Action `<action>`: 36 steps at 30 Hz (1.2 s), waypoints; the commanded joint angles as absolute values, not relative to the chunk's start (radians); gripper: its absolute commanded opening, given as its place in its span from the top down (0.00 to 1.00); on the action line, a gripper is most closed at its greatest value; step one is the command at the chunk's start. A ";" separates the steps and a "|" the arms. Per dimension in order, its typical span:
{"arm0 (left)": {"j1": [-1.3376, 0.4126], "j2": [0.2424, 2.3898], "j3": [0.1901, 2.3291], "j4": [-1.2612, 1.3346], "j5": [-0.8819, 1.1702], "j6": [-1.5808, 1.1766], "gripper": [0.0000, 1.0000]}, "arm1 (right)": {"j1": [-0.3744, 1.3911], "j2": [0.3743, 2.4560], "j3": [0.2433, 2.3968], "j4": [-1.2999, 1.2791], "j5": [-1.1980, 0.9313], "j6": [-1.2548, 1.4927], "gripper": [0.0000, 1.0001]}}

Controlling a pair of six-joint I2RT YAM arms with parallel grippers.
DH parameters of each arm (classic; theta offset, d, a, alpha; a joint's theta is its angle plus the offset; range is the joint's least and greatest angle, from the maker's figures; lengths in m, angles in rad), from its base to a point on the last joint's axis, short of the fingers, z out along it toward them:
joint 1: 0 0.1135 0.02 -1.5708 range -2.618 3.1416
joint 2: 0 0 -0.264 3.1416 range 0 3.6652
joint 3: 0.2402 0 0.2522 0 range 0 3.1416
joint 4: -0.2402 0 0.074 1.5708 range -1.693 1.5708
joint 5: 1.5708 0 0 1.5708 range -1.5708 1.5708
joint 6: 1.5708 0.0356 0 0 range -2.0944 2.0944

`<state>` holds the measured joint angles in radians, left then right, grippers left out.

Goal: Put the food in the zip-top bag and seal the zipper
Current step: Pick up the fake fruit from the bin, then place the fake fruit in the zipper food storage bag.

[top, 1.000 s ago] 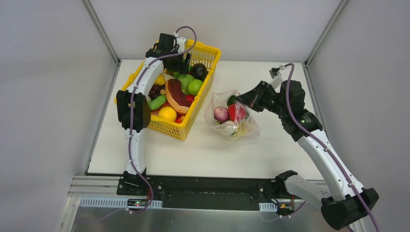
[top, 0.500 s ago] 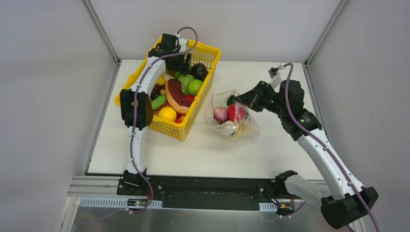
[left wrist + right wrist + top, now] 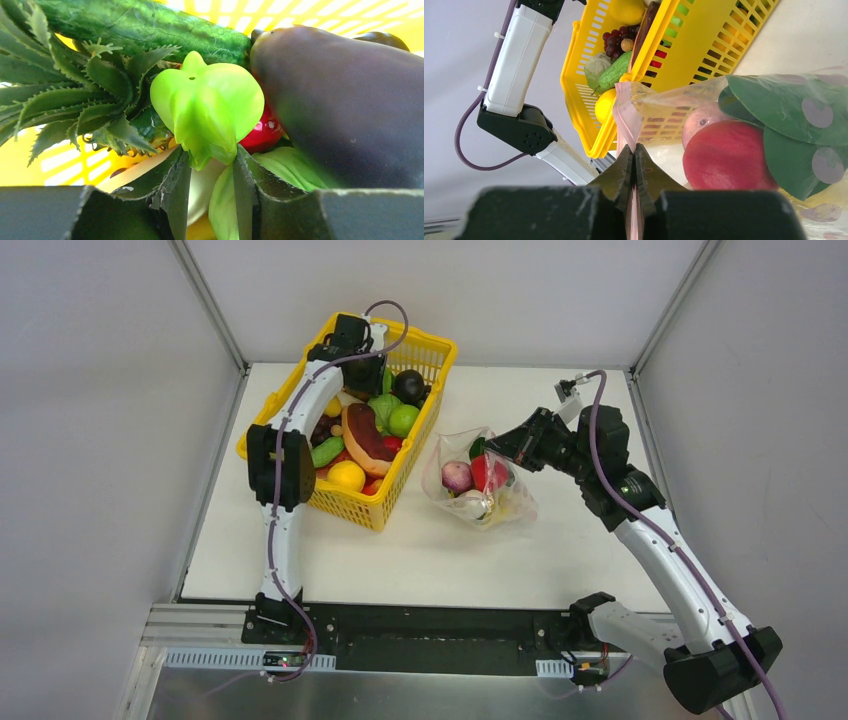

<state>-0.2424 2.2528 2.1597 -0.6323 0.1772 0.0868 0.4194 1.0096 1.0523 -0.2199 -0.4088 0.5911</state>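
The clear zip-top bag (image 3: 480, 490) hangs from my right gripper right of the basket. It holds a red apple (image 3: 724, 155), a pinkish round item (image 3: 457, 476) and dark green leaves (image 3: 784, 110). My right gripper (image 3: 497, 447) is shut on the bag's pink zipper strip (image 3: 624, 115) at its far edge, as the right wrist view (image 3: 634, 150) shows. My left gripper (image 3: 365, 375) is down in the far end of the yellow basket (image 3: 440, 360). Its fingers (image 3: 177, 185) close round the stalk of a light green leafy vegetable (image 3: 207, 115).
The basket holds more food: a dark eggplant (image 3: 340, 110), a cucumber (image 3: 150, 25), spiky green leaves (image 3: 75, 95), a red piece (image 3: 265, 132), a yellow fruit (image 3: 346, 476) and a brown slab (image 3: 362, 435). Grey walls enclose the table on three sides.
My left arm has edged slightly lower inside the basket. The right arm and the bag have not moved.
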 commanded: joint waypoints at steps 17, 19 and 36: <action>-0.249 1.879 1.950 -0.525 0.165 0.018 1.00 | 0.419 0.976 1.066 -0.173 -0.407 0.595 0.97; -0.249 1.818 1.931 -0.552 0.169 0.023 1.00 | 0.419 0.976 1.063 -0.172 -0.408 0.597 0.97; -0.613 1.283 1.467 -0.411 0.438 -0.132 0.98 | 0.419 0.953 1.046 -0.151 -0.409 0.613 0.97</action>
<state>-0.5220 1.3540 1.5803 -0.5282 0.3981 -0.0643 0.4194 0.9806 1.0428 -0.2199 -0.4030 0.5957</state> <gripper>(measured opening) 0.318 0.034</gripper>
